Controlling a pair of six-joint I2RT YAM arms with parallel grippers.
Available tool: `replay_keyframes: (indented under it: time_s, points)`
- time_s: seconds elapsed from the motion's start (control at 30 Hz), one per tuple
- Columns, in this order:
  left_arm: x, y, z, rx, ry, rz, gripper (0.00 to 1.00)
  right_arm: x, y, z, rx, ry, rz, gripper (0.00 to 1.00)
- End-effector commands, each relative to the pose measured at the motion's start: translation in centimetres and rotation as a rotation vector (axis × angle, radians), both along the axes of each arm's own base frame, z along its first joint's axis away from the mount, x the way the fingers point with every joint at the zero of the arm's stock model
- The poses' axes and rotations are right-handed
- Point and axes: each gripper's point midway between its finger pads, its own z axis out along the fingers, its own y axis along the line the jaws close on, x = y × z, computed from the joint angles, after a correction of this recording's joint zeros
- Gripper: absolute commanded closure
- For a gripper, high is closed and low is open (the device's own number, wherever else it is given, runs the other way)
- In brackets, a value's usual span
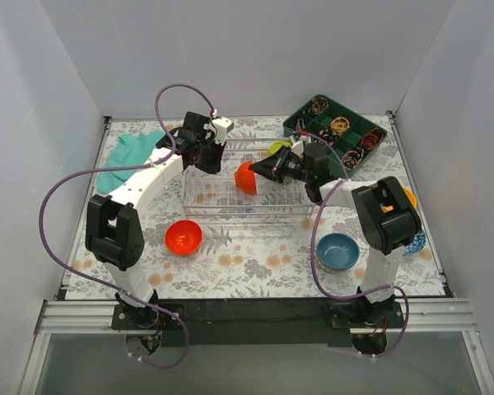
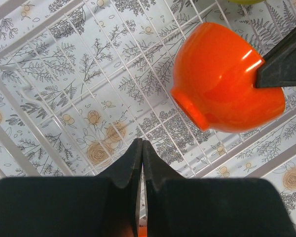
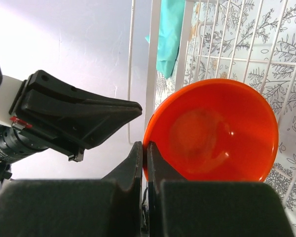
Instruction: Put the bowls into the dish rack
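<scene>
The white wire dish rack (image 1: 230,212) stands mid-table. My right gripper (image 1: 257,170) is shut on the rim of an orange bowl (image 1: 245,178) and holds it tilted on its side inside the rack, above the rack floor. In the right wrist view my right gripper (image 3: 145,146) pinches that bowl's (image 3: 212,131) left rim. My left gripper (image 1: 212,163) is shut and empty over the rack's left part; in its wrist view the left gripper (image 2: 142,144) hovers above the rack wires (image 2: 39,133), with the bowl (image 2: 227,84) to its upper right. A red-orange bowl (image 1: 184,237) and a blue bowl (image 1: 337,251) lie on the table in front of the rack.
A yellow-green bowl (image 1: 280,148) sits in the back of the rack. A dark green compartment tray (image 1: 337,132) stands at the back right. A teal cloth (image 1: 128,160) lies at the back left. An orange bowl (image 1: 408,197) and a blue patterned bowl (image 1: 417,242) are partly hidden by the right arm.
</scene>
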Motion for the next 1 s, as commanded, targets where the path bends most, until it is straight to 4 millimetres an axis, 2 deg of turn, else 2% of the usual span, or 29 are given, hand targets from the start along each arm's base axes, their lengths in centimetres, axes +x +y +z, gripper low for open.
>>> replay_keyframes:
  time_s: [0.0,0.1,0.27,0.53,0.57,0.6,0.73,0.97]
  points:
    - [-0.8,-0.8,-0.1,-0.007,0.012,-0.044,1.0,0.0,-0.5,-0.9,0.005,-0.029,-0.008,0.99]
    - [-0.8,-1.0,-0.1,-0.007,0.011,-0.05,1.0,-0.5,-0.8,-2.4,-0.001,0.006,-0.001,0.99]
    - [-1.1,-1.2,-0.5,-0.011,0.02,-0.056,1.0,-0.9,-1.9,-2.4,-0.028,-0.023,-0.013,0.99]
    - [-1.1,-2.1,-0.4,-0.027,0.017,-0.073,1.0,-1.2,-4.8,-3.9,-0.112,0.001,-0.058,0.99]
    - [-1.1,-2.2,-0.4,-0.031,0.016,-0.076,1.0,-1.4,-5.1,-3.9,-0.121,-0.001,-0.059,0.97]
    - [-1.1,-2.3,-0.3,-0.031,0.014,-0.077,1.0,-1.3,-5.5,-4.1,-0.133,-0.006,-0.064,0.91]
    - [-1.1,-2.4,-0.4,-0.037,0.016,-0.08,1.0,-1.9,-6.3,-4.1,-0.16,-0.026,-0.057,0.83]
    - [-1.0,-3.2,-1.1,-0.062,0.033,-0.103,1.0,-2.5,-8.7,-2.7,-0.232,-0.093,-0.064,0.69]
